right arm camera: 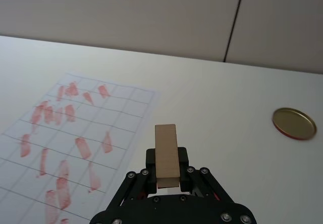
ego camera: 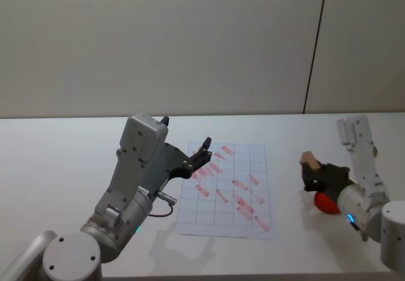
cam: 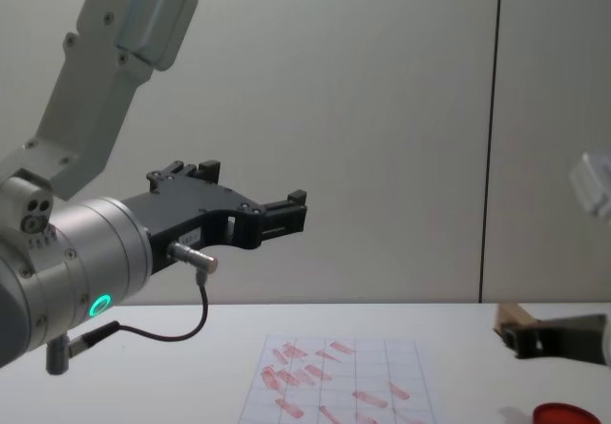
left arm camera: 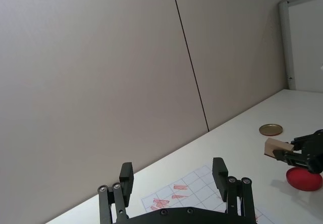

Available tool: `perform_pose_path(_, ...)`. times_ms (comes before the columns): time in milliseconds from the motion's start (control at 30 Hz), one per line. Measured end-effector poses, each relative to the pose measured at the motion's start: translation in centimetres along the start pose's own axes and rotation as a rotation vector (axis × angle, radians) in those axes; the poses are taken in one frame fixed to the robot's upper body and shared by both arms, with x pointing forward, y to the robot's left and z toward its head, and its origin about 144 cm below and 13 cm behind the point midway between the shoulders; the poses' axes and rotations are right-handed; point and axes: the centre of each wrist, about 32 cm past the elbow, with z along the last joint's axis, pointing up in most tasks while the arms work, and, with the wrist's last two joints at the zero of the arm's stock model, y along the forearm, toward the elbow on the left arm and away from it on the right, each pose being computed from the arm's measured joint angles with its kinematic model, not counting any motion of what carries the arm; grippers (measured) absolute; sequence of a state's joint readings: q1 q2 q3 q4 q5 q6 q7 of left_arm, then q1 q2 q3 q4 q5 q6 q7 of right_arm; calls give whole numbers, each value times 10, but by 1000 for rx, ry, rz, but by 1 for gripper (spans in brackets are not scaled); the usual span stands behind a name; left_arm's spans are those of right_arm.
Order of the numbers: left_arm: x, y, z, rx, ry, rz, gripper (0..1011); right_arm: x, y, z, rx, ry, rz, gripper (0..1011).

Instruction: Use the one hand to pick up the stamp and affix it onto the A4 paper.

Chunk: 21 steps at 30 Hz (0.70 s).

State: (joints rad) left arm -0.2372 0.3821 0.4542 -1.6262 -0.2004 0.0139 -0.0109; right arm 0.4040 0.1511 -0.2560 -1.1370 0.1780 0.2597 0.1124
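Note:
The stamp point(ego camera: 309, 161), a small tan wooden block, is held clear of the table, and my right gripper point(ego camera: 314, 174) is shut on it. It hangs to the right of the A4 paper point(ego camera: 231, 189), just above a red round pad point(ego camera: 326, 203). In the right wrist view the stamp point(right arm camera: 166, 156) stands upright between the black fingers point(right arm camera: 182, 156), with the paper point(right arm camera: 75, 133) to the left of it. The white gridded sheet carries several red marks. My left gripper point(ego camera: 204, 149) is raised over the paper's left edge, open and holding nothing point(left arm camera: 173, 171).
A flat gold round disc point(right arm camera: 294, 123) lies on the white table beyond the red pad point(left arm camera: 304, 179). The left arm's large wrist and looped black cable point(cam: 181, 333) hang over the table's left half. A plain wall stands behind the table.

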Motion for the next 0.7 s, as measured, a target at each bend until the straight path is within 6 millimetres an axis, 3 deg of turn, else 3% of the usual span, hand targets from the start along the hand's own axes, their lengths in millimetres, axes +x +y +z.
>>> perform_pose_path(333,0,0,0,0,0,0,993,-20,-1,6,13,-23,95,221)
perform_pose_path(700,0,0,0,0,0,0,993,-43,13,-9,-56,-51,158,220)
